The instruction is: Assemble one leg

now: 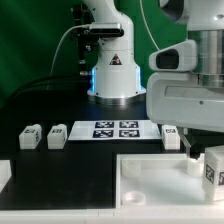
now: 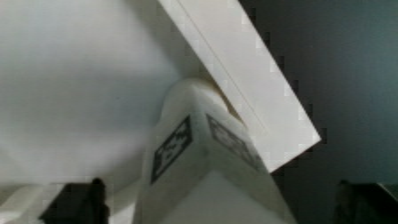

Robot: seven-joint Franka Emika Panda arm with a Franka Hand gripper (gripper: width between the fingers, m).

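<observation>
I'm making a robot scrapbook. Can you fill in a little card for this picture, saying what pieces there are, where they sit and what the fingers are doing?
Legs in view: four
Loose legs: two on the exterior view's left of the marker board, one on its right
Fourth leg: at a corner of the white panel, between the fingers
Fingers: one on each side of that leg; they are not squeezing it
White panel: lying flat on the black table
</observation>
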